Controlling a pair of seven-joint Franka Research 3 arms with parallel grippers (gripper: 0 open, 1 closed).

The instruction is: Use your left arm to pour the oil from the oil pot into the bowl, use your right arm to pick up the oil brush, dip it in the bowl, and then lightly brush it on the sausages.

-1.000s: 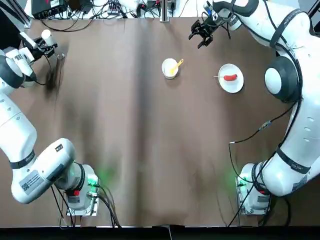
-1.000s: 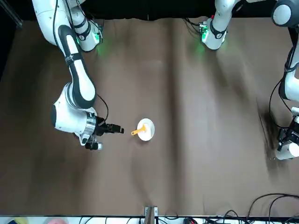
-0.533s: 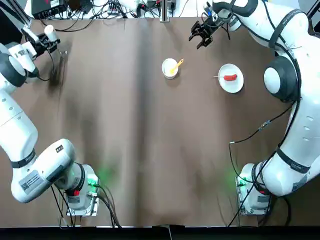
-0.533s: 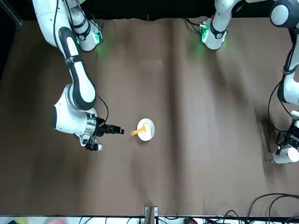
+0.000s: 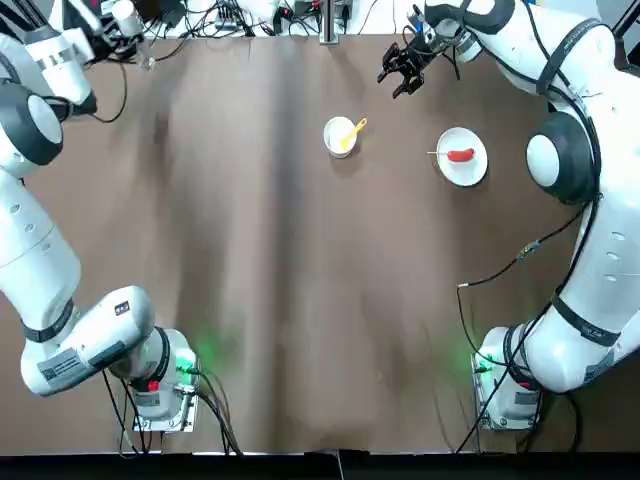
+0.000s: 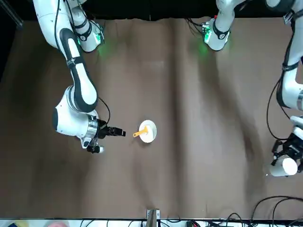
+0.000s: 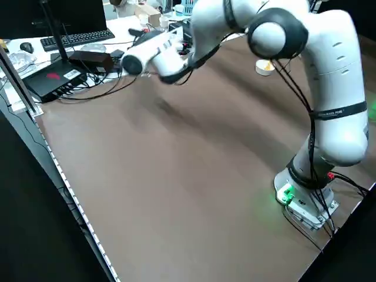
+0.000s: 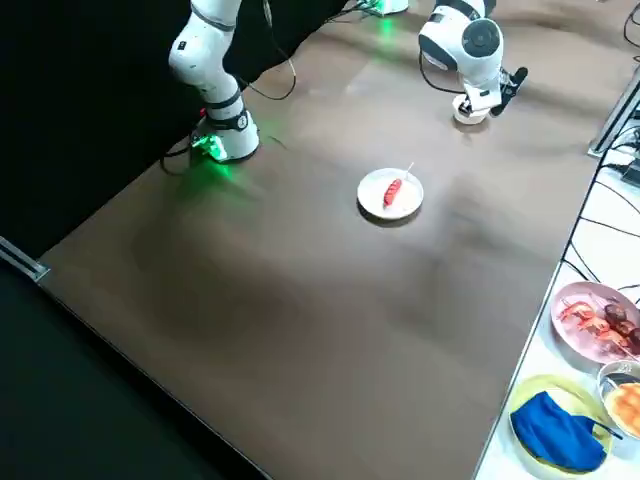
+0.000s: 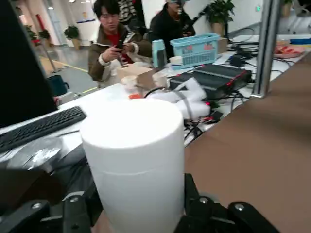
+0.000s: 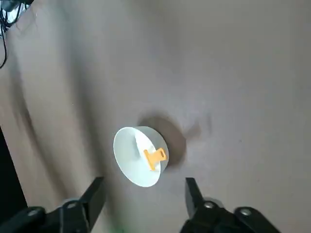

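Your left gripper (image 9: 136,213) clamps oil pot (image 9: 133,165), far from bowl (image 5: 339,136). Pour pending. Right gripper (image 5: 402,68) empty, fingers spread. Brush (image 5: 353,130) sits in bowl, sausage (image 5: 460,155) unbrushed.

We see a plain dark brown counter (image 5: 300,280) with no pattern. On it the bowl (image 5: 340,136) is white, and the oil brush (image 5: 353,130) resting in it is yellow-orange. The plate (image 5: 462,157) is white too, carrying a red sausage (image 5: 460,155) with a thin pale stick. The oil pot (image 9: 133,160) is plain white. Both arms, the left arm (image 5: 40,250) and the right arm (image 5: 590,200), are white with grey round joints; the left gripper (image 5: 110,25) and the right gripper (image 5: 400,68) are dark. We note green lights glowing at both bases.
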